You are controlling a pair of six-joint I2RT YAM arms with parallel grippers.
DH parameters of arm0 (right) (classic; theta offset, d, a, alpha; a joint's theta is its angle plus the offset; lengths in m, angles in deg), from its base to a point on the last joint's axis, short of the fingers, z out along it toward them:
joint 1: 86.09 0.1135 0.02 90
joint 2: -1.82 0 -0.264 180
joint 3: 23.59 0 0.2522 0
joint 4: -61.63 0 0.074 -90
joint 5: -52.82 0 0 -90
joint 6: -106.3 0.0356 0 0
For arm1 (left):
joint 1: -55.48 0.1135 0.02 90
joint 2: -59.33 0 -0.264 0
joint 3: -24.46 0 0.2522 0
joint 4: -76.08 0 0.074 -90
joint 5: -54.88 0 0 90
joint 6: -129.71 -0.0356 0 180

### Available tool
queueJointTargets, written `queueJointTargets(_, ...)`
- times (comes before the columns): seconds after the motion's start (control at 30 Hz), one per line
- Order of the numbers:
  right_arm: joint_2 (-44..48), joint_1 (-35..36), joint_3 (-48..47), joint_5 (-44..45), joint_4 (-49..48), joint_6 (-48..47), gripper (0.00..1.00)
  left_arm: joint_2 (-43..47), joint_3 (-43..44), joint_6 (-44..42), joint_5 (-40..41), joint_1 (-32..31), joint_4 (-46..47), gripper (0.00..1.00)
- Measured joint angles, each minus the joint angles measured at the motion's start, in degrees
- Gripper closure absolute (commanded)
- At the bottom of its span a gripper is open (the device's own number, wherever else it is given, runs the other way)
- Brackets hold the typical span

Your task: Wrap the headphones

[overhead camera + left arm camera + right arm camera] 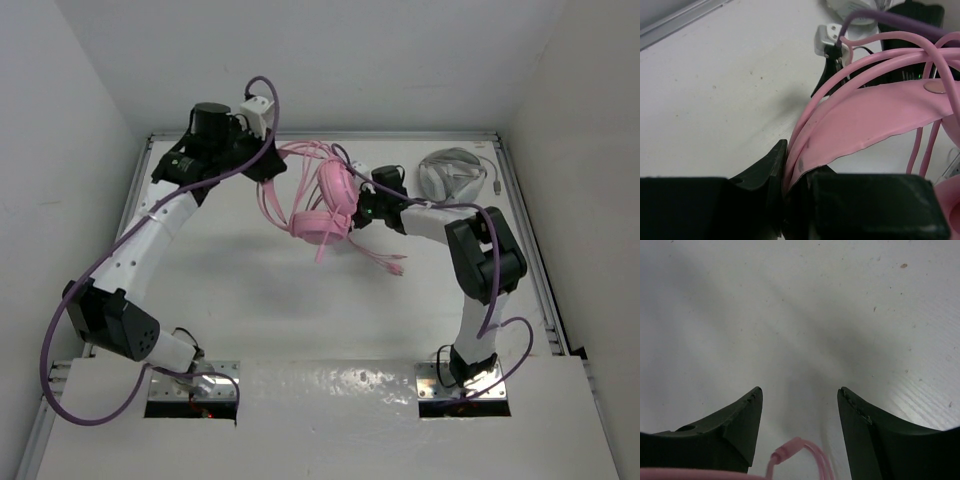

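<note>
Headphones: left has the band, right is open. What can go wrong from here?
1. The left gripper pinches only the thin headband; it could twist or slip out.
2. The right gripper is open, the cable end loose between its fingers; closing may miss it and the loops could slacken.

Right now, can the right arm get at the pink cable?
Probably yes: the right claw is open, and a loop of the pink cable sits between its jaws with nothing in the way.

White arms (150, 235), black joints, black grippers (800, 400) (purple cables (52, 345) looping outside)
</note>
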Motion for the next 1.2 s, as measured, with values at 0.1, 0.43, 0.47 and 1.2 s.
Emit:
queueJointTargets(0.1, 0.0, 0.0, 1.8, 0.2, -1.9, 1.1, 0.43, 0.0, 1.9, 1.2, -1.2, 2.5, -0.7, 1.00)
queueJointTargets(0.43, 0.0, 1.2, 4.9, 6.9, -0.3, 1.2, 0.91, -1.4, 4.4, 5.3, -5.1, 7.3, -0.8, 1.00)
queueJointTargets(0.47, 0.0, 1.3, 4.9, 7.6, 0.4, 1.0, 0.94, -1.7, 4.4, 5.6, -5.6, 7.4, -0.8, 1.00)
queueJointTargets(1.2, 9.8, 35.1, 9.0, 38.1, 6.1, -7.4, 1.00, -12.3, -11.1, 31.0, -20.1, 29.7, 16.5, 1.00)
